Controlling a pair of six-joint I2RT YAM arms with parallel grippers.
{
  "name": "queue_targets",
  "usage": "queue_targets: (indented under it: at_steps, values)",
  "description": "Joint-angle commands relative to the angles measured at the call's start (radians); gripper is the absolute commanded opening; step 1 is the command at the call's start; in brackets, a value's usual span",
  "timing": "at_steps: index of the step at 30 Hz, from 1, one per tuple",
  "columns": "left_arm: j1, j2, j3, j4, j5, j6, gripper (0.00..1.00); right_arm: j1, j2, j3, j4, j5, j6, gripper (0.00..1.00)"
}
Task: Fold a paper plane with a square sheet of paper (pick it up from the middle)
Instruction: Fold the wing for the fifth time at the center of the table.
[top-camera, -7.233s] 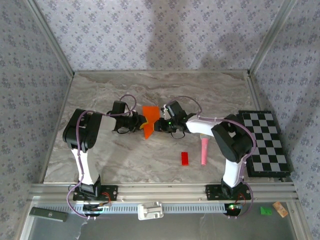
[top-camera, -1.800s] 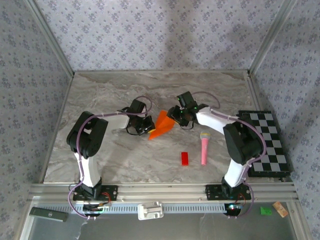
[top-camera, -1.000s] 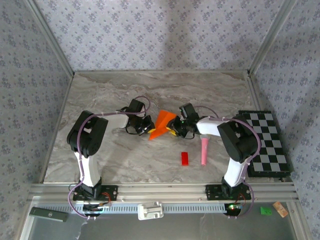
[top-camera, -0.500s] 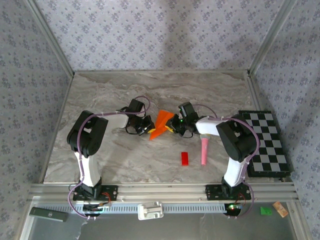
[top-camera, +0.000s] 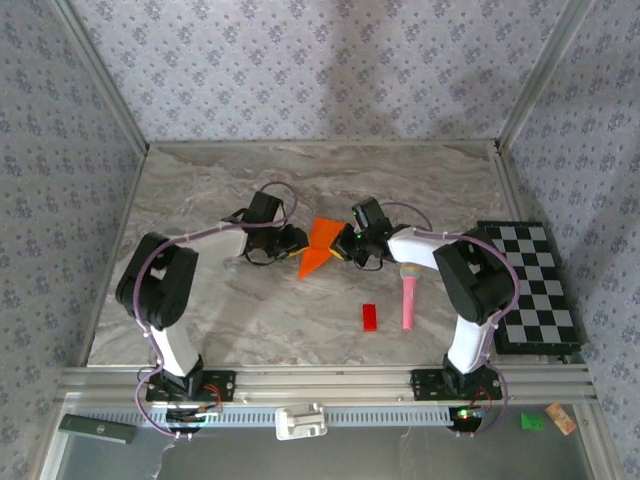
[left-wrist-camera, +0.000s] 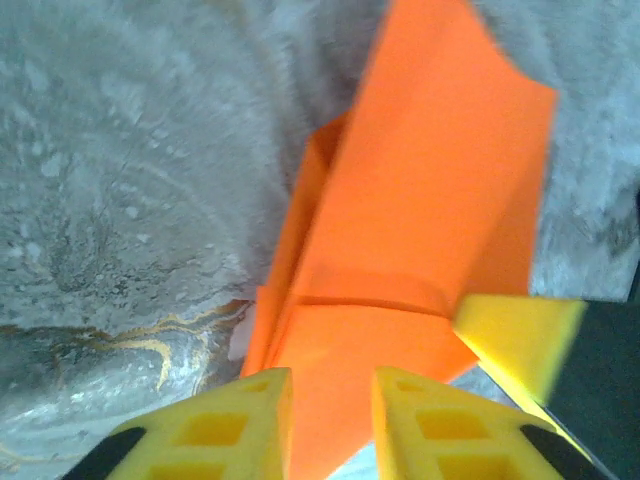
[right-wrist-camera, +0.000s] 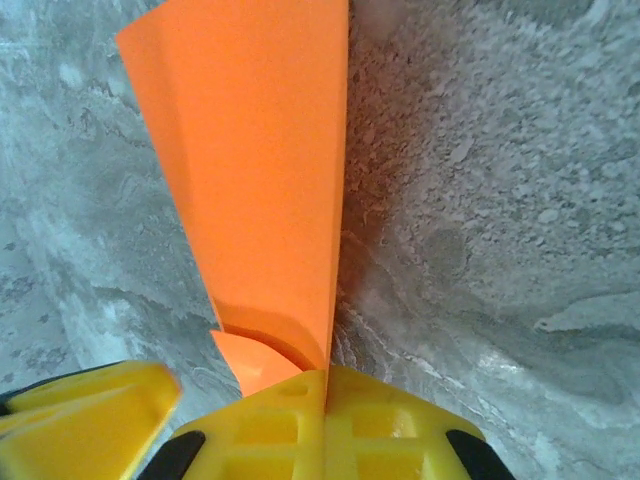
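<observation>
The square sheet of paper (top-camera: 321, 240) is bright orange and folded into a pointed dart shape, the paper plane, at the table's middle between both grippers. In the left wrist view the folded paper (left-wrist-camera: 420, 220) shows layered flaps and a crease. My left gripper (top-camera: 296, 243) (left-wrist-camera: 332, 388) is open, its yellow fingers (left-wrist-camera: 245, 425) apart with the paper's near end running into the gap. My right gripper (top-camera: 346, 246) (right-wrist-camera: 325, 382) is shut on the paper's (right-wrist-camera: 250, 170) folded edge, which stands up from the pinch. The other arm's yellow finger (right-wrist-camera: 80, 410) shows beside it.
A small red block (top-camera: 370, 317) and a pink toy microphone (top-camera: 409, 297) lie nearer the front, right of centre. A checkerboard (top-camera: 530, 285) sits at the right edge. Patterned walls enclose the marble table (top-camera: 200, 190) on three sides.
My left gripper's jaws have parted, letting go of the paper. My right gripper has closed onto the paper's edge. The left arm's elbow has swung left.
</observation>
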Motion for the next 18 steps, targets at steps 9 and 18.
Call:
queue_targets:
  at_steps: [9,18]
  values:
    - [-0.085,-0.154,-0.184,0.183,-0.173,0.373,0.51,0.04,-0.001,0.125,-0.171,0.085,0.022,0.02]
    - [-0.165,-0.159,-0.241,0.297,-0.255,0.641,0.56,0.039,0.02,0.171,-0.21,0.06,0.054,0.01]
